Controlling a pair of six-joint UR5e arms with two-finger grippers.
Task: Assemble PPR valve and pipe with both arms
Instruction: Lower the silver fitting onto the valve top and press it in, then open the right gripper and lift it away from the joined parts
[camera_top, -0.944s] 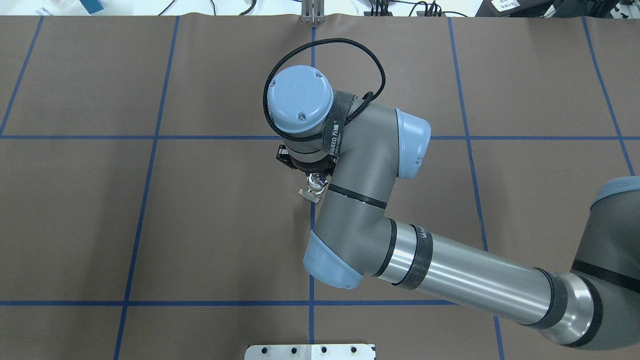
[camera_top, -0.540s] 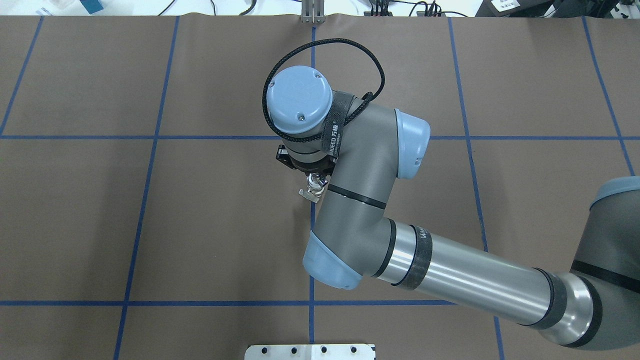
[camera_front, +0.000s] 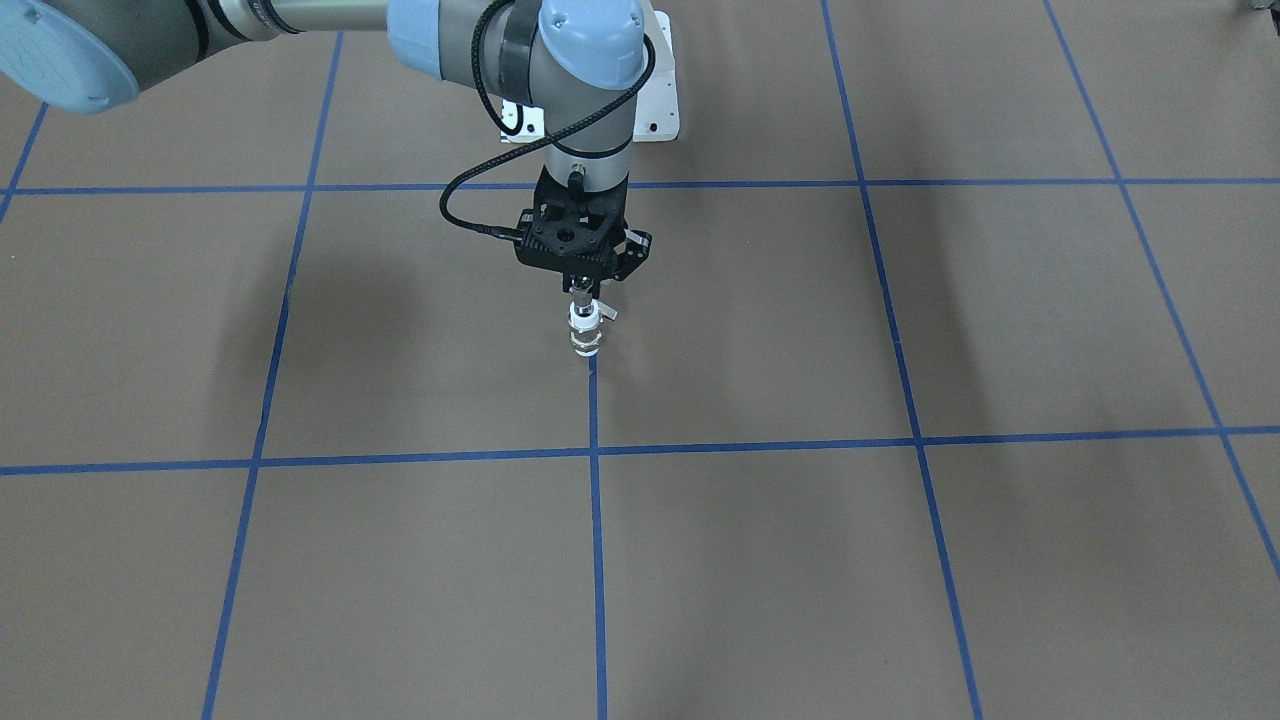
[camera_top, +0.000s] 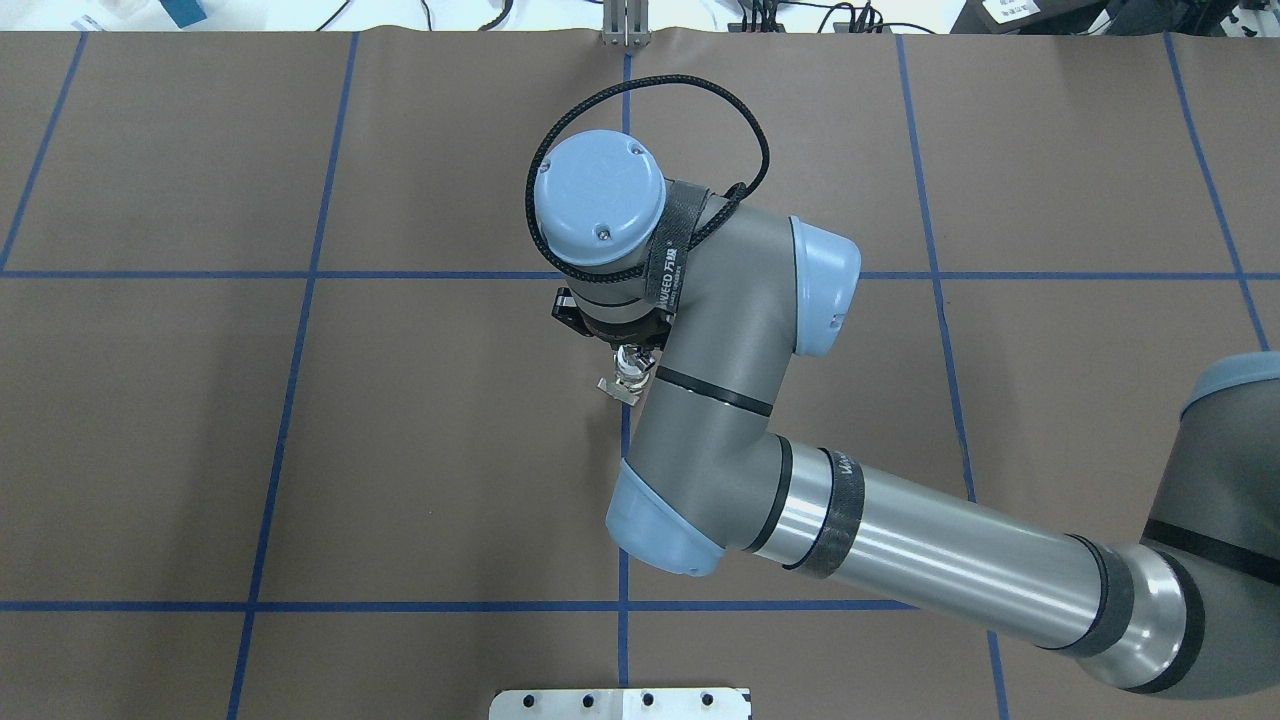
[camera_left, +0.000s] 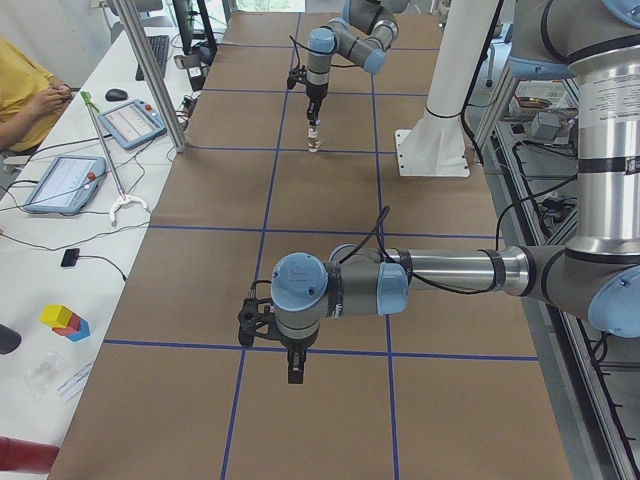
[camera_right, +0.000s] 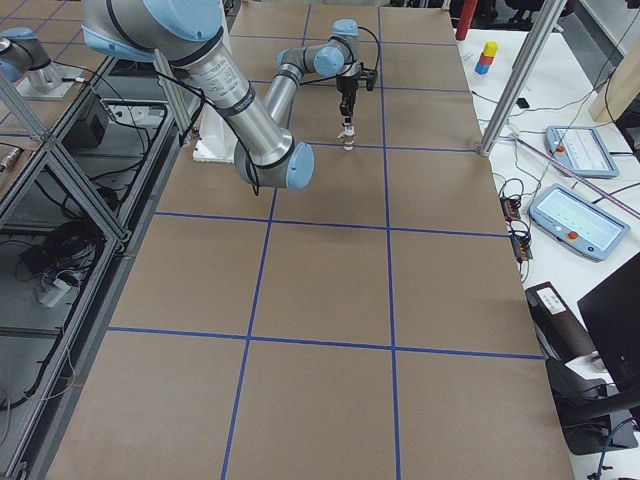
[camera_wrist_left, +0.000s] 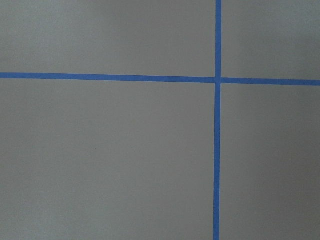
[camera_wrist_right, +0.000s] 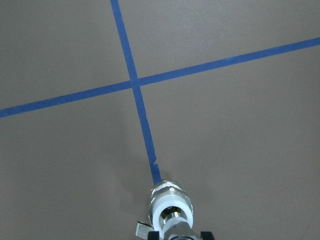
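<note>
- Mid-worktop, on the tape line (camera_front: 595, 400): PPR valve (camera_front: 585, 338) upright, open end up for the pipe (camera_front: 580, 303).
- My right fingers (camera_front: 579, 287) clamp pipe from above, likely seating it.
- My left fingers (camera_left: 293, 368), left end: empty, can't tell whether open or closed.

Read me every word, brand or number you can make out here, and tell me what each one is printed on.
"WEED", then Chinese characters I cannot read surely: white print on the black strap round the right arm wrist; the smaller line beneath is too small.
White letters on the second strap round the forearm: mostly turned away, unreadable.
White label beyond the table's far edge: too blurred.
Tablet screen: too small to read.
</note>
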